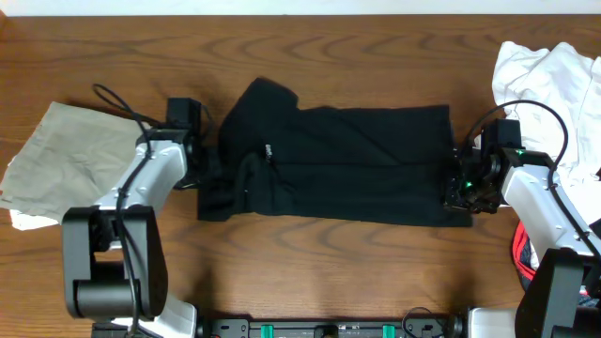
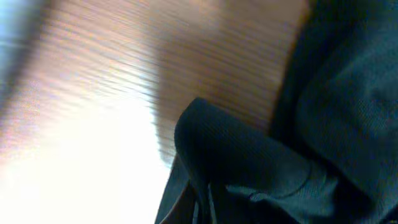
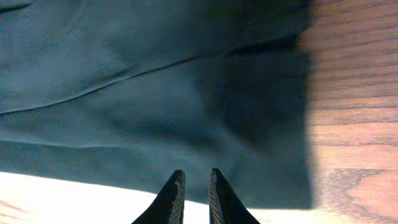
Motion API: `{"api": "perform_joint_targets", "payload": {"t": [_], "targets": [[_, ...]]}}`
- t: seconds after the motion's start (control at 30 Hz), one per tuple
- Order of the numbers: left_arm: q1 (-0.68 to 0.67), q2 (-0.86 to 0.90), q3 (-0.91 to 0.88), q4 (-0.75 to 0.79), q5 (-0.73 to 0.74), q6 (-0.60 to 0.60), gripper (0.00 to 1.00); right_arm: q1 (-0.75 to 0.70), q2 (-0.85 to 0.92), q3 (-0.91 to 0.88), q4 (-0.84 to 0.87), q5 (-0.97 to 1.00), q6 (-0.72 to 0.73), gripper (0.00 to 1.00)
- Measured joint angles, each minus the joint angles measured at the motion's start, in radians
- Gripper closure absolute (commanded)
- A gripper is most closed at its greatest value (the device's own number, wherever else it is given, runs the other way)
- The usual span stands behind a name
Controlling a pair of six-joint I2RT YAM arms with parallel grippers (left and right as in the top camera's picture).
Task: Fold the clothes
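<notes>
right gripper narrow, grip unclear | left gripper pinching black shirt | spread flat, creased

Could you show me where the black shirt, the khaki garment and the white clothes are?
black shirt (image 1: 357, 164): overhead view, middle of its body.
khaki garment (image 1: 66, 150): overhead view, its flat middle.
white clothes (image 1: 549, 75): overhead view, middle of the heap.

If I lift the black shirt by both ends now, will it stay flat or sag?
It will probably sag in the middle: the black shirt lies limp with soft creases, and it is bunched into a loose fold at the left gripper. It looks like thin knit, so it is likely light. On the wooden table it may drag and wrinkle rather than slide.
</notes>
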Motion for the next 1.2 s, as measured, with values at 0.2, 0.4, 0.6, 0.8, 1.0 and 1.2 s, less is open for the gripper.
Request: {"api": "perform_joint_targets", "payload": {"t": [0.2,0.4,0.6,0.8,1.0,1.2], "targets": [[0.039,-0.049,0.0,0.04,-0.055,-0.01,0.93,0.0,0.0,0.0,0.0,0.0,0.0,0.87],[0.039,-0.078,0.0,0.03,-0.03,-0.009,0.46,0.0,0.0,0.0,0.0,0.0,0.0,0.89],[0.039,-0.09,0.001,-0.072,0.017,-0.014,0.44,0.0,0.0,0.0,0.004,-0.001,0.0,0.89],[0.031,-0.263,0.006,-0.189,0.09,-0.014,0.44,0.0,0.0,0.0,0.007,-0.001,0.0,0.89],[-0.058,-0.492,0.023,-0.296,0.23,-0.02,0.42,0.0,0.0,0.0,0.011,-0.001,0.0,0.89],[-0.169,-0.485,-0.038,-0.253,0.28,-0.037,0.42,0.0,0.0,0.0,0.01,-0.001,0.0,0.89]]}}
